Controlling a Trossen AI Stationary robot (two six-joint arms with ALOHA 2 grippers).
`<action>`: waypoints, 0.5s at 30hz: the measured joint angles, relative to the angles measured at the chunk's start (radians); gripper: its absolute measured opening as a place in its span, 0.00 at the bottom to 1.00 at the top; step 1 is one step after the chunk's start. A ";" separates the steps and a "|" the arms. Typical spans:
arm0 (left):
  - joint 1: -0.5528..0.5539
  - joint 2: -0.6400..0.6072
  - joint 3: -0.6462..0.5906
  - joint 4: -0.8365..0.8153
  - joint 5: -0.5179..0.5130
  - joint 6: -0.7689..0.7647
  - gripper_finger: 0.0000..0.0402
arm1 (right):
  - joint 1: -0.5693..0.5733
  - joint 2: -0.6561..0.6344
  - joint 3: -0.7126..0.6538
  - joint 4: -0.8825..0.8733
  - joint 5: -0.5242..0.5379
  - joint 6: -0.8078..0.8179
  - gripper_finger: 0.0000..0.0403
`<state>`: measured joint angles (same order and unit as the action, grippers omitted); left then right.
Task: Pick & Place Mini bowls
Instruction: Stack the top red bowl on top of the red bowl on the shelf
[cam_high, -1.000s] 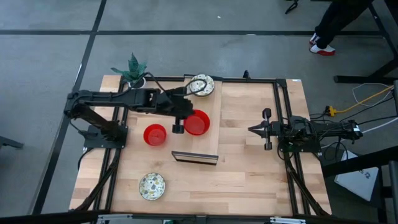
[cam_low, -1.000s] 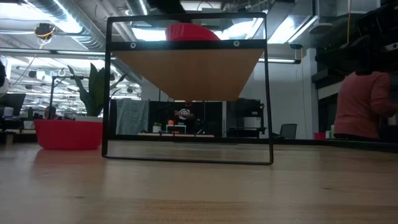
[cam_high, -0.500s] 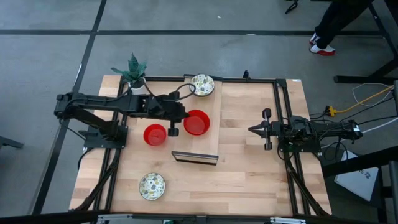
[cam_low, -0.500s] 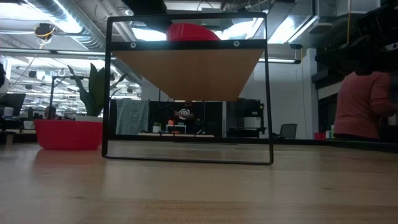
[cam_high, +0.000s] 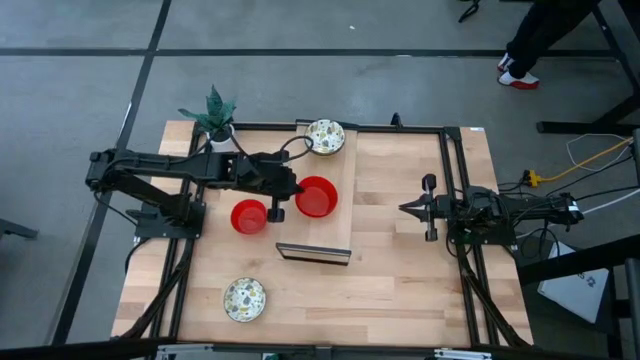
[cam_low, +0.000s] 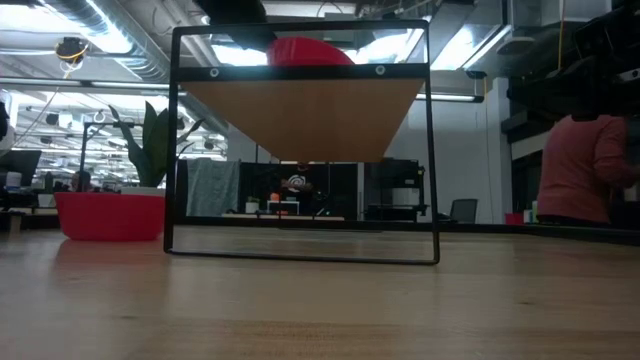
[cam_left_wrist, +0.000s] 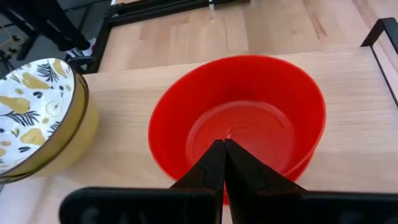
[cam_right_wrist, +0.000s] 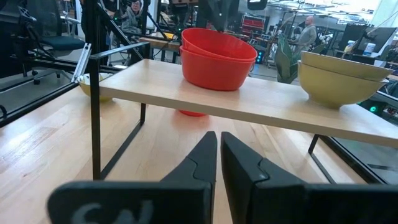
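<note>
My left pincer (cam_high: 283, 195) hangs over the raised wooden shelf (cam_high: 340, 215), at the near rim of the red bowls (cam_high: 316, 197) that sit on it. Fingers pressed together, clenched on nothing; in my left wrist view the two dark fingers (cam_left_wrist: 219, 171) meet in front of the red bowl's wall without pinching it.

The right wrist view shows that red item to be two bowls nested, one inside the other, standing upright on the shelf top.

Patterned stack (cam_high: 325, 136): on the same shelf, at its far end, near the potted plant (cam_high: 215, 112). From the right wrist view it reads as two cream bowls nested; leaf-and-pear print visible inside in the left wrist view.

Single red bowl (cam_high: 249, 216): on the tabletop (cam_high: 400, 290), just beside the shelf on my left arm's side, upright. It also shows at the left of the low view.

Single patterned bowl (cam_high: 244, 298): on the tabletop at the near left corner, well apart from the others.

My right pincer (cam_high: 408, 208) waits over the right half of the tabletop, pointing toward the shelf, fingers nearly together with a thin gap, grasping nothing.

A person in a red top (cam_low: 590, 165) stands in the room beyond the tabletop.
</note>
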<state>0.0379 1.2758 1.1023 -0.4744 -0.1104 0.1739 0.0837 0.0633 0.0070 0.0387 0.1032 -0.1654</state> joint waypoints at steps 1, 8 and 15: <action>-0.003 0.000 0.000 -0.001 -0.002 -0.003 0.00 | 0.000 0.000 0.000 0.000 0.000 0.000 0.06; -0.012 0.000 0.000 -0.001 -0.003 -0.010 0.00 | 0.000 0.000 0.000 0.000 0.000 0.000 0.06; -0.012 0.000 0.000 0.000 -0.003 -0.026 0.00 | 0.000 0.000 0.000 0.000 0.000 0.000 0.06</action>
<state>0.0261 1.2762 1.1023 -0.4747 -0.1137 0.1474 0.0840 0.0635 0.0071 0.0387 0.1032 -0.1654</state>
